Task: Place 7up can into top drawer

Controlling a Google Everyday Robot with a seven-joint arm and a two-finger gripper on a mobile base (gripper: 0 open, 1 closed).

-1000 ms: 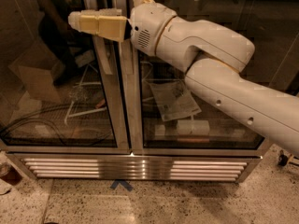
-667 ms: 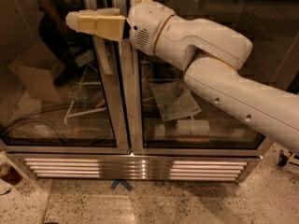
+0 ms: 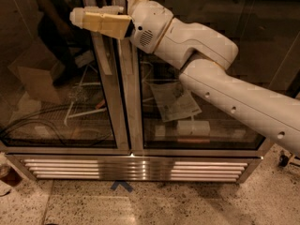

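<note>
Your tool (image 3: 78, 17) has barely drifted at upper left before the fridge (image 3: 123, 125), gripper open, and no 7up can or drawer shows, so placing looks unstarted.

Matt plastic gripper (image 3: 77, 17) before glossy glass doors (image 3: 56, 102), perhaps steel grille (image 3: 136, 168)

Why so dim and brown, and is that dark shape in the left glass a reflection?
Camera view: warm, low light; the pale gripper, at upper left before the door frame, is brightest. The dark shape in the left glass door is probably a reflection.
</note>
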